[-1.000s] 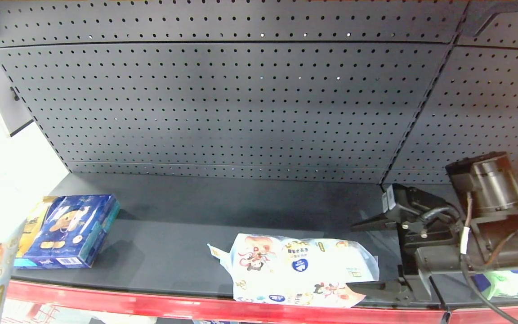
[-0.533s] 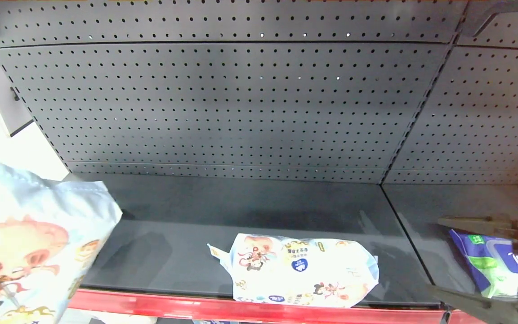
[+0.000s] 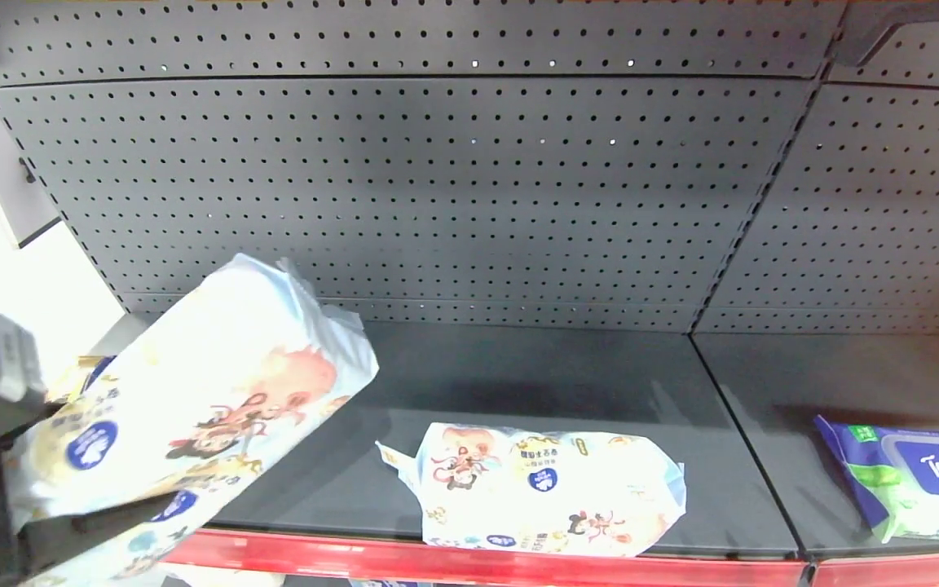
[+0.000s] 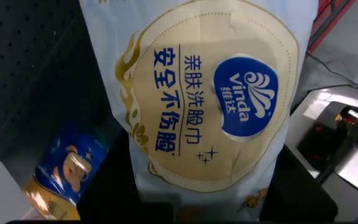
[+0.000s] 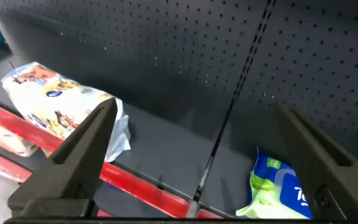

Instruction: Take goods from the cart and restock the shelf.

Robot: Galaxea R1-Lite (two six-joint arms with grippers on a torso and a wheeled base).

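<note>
Red trim [image 3: 478,562] runs along the shelf's front lip, nearest to where I stand. At the left end the left gripper [image 3: 54,489] is clamped on a white printed pack [image 3: 192,408], which is tilted with its far end raised toward the back wall. A blue box [image 4: 67,174] sits on the shelf just beyond it. Behind the trim, near the middle of the dark grey deck [image 3: 535,375], a second white pack [image 3: 547,489] lies flat, long side along the lip. In the bay to the right lies a blue and green wipes pack [image 3: 918,481], close to the front. The right gripper [image 5: 196,106] hangs in front of the shelf with its fingers spread wide and nothing between them. A perforated metal panel [image 3: 437,204], dark grey, closes the back, split by an upright post [image 3: 755,212] between the two bays
</note>
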